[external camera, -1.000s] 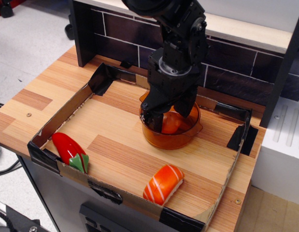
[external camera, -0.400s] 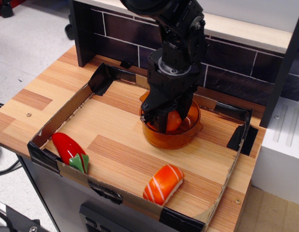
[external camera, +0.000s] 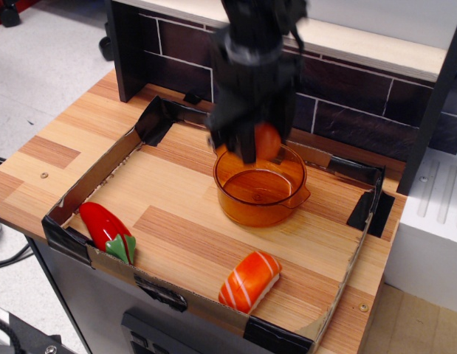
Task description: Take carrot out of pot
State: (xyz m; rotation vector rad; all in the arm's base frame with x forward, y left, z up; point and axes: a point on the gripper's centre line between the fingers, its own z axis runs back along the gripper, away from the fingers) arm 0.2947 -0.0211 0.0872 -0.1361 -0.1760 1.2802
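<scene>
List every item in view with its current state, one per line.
gripper: shut on carrot, raised above pot
carrot: held, lifted clear of pot
pot: upright, empty
sushi piece: lying near front edge
red vegetable: lying in front-left corner

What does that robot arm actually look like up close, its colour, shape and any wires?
The arm is black all over, built of chunky, blocky segments, and it comes down from the top of the picture. It ends in a gripper with dark fingers. A thin dark cable seems to loop at its upper right side. The picture is motion-blurred, so no markings or labels can be made out.
</scene>
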